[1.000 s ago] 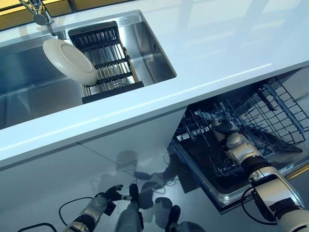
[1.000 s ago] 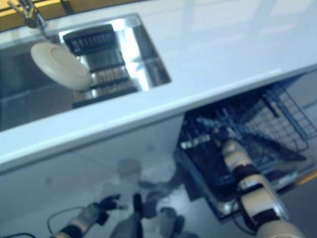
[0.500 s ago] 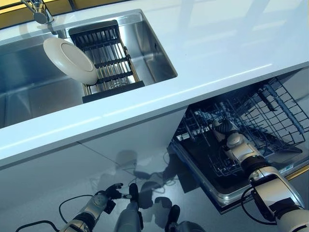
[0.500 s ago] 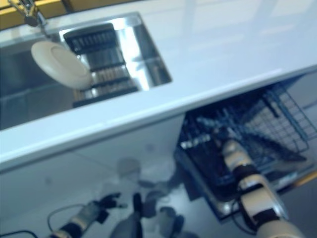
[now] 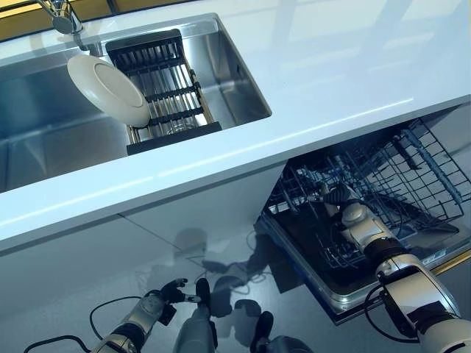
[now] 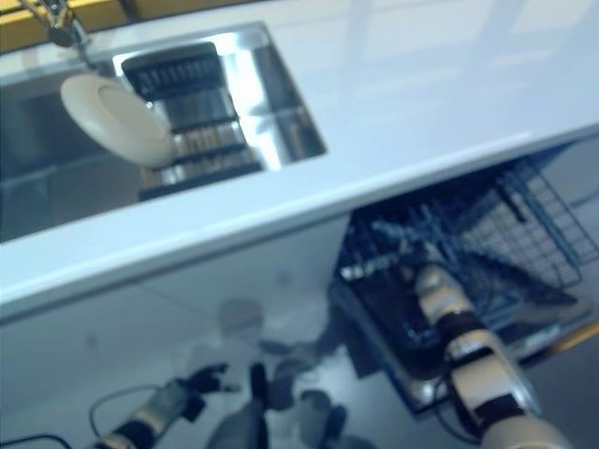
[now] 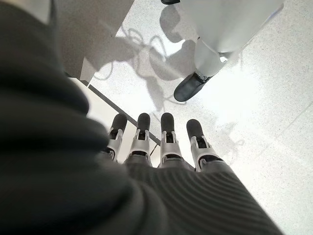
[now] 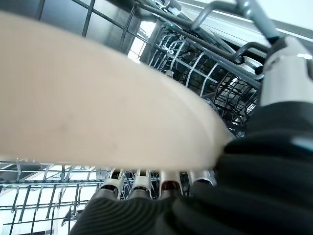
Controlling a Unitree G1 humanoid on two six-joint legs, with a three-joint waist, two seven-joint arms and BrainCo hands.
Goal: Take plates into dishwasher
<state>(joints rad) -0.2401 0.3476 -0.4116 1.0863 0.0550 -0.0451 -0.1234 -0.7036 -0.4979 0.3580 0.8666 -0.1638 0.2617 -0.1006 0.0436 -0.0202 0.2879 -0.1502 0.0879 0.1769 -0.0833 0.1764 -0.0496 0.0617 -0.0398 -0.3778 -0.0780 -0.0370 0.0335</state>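
Left eye view first: you've got a white bench [image 5: 346, 66] with a steel sink [image 5: 44, 140] sunk into it, tap [image 5: 60, 16] at the back edge. One cream plate [image 5: 109, 90] leans tilted in the sink against a dark rack [image 5: 163, 88]. Below the bench on the right, the dishwasher basket [image 5: 397, 184] is pulled out, all blue-grey wire. Your right robot hand [image 5: 340, 197] is reaching down into that basket among the tines. You can't really make out the fingers from here. Your left robot hand [image 5: 171, 294] hangs low near the floor [image 5: 88, 294], well apart from everything.

Right eye view: same scene, softer. Plate [image 6: 117, 120] against the rack in the sink, right arm down in the basket [image 6: 524, 234].

Left wrist view: the left robot hand [image 7: 161, 142] has its fingers straight out in a row over the pale speckled floor [image 7: 264, 98], holding nothing, so it's released.

Right wrist view: a second plate [image 8: 98, 107], cream like the other, fills most of the frame right over the right robot hand [image 8: 146, 186]. The fingers [image 8: 139, 182] run under its rim and the thumb sits off to the side above, but it's released that plate. Basket wires [image 8: 195, 68] show just behind it, so this plate is inside the dishwasher basket.

No brand, label or writing you can read in any view.
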